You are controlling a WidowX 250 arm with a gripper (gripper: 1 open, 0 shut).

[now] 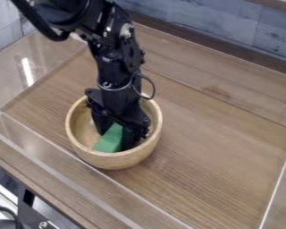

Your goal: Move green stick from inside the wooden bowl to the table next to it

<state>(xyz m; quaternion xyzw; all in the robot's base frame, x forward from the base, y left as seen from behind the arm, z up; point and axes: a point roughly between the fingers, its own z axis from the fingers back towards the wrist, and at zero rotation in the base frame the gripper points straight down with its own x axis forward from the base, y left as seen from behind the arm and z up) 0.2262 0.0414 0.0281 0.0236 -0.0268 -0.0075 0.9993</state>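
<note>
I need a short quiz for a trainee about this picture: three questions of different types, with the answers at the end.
1. True or false: the green stick already lies on the table.
2. Where does the gripper stand? A) inside the wooden bowl, pointing down; B) above the bare table to the right; C) against the clear wall at the back.
3. Fill in: the gripper's jaws are ____ on the green stick.

Key
1. False; the stick is inside the bowl.
2. A.
3. Shut; one finger shows on each side of the stick.
</note>
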